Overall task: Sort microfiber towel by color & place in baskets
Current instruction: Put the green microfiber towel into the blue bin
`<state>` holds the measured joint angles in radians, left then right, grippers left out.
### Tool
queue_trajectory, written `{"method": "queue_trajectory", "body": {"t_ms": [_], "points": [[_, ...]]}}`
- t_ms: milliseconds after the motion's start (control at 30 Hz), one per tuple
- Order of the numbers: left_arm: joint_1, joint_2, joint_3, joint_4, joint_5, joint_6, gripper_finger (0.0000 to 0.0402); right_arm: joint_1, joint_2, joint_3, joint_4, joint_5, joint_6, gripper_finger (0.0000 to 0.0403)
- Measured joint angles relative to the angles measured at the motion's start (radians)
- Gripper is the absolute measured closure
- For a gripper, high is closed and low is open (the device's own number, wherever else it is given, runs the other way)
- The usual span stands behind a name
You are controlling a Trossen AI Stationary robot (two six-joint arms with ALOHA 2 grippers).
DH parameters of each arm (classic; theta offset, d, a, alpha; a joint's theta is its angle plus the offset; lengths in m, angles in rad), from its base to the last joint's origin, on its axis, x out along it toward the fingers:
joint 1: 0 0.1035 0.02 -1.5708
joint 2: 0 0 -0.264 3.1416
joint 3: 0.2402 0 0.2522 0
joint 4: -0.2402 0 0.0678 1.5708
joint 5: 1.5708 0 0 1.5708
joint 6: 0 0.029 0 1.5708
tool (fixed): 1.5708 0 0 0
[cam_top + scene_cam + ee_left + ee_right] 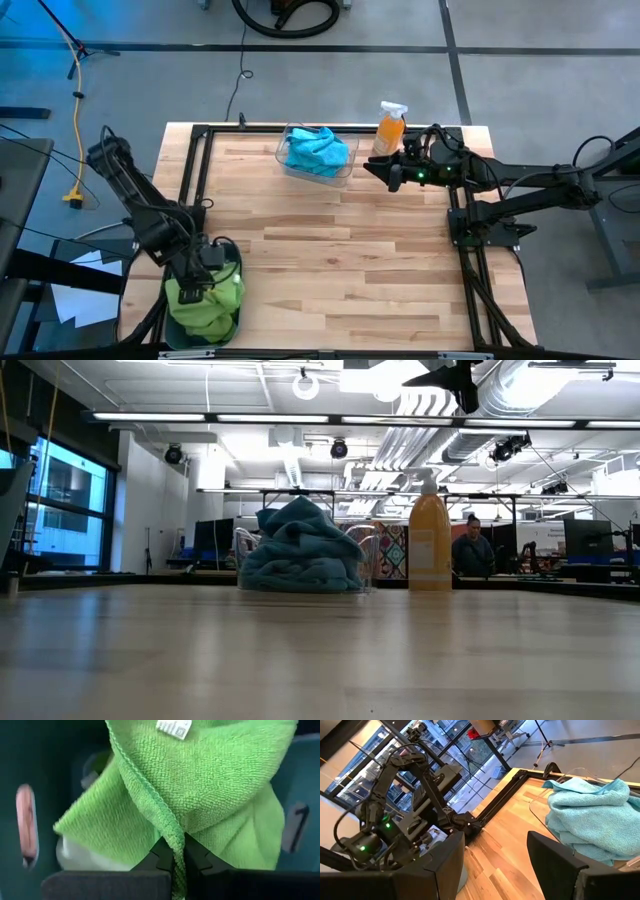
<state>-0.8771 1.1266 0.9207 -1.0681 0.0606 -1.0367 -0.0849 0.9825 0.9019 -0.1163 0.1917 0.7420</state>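
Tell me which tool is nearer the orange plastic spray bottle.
Right. The right tool hangs open just beside the orange plastic spray bottle; the left tool is at the diagonally opposite corner, shut on a lime green microfiber towel.

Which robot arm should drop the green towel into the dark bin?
The left one, probably. The left gripper is shut on the green towel right over the teal-grey bin. The right gripper, open, waits far off beside the clear bin.
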Motion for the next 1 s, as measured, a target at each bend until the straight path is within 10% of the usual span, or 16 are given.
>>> {"method": "queue_trajectory", "body": {"t_ms": [267, 1000], "points": [[-0.08, 0.064, -0.008, 0.069, -0.139, 0.012, 0.0401, 0.0, 0.0, 0.0, 0.0, 0.0, -0.002, 0.0187], [-0.183, 0.427, -0.004, 0.147, -0.096, -0.075, 0.0401, 0.0, 0.0, 0.0, -0.032, 0.038, -0.01, 0.0187]]}}
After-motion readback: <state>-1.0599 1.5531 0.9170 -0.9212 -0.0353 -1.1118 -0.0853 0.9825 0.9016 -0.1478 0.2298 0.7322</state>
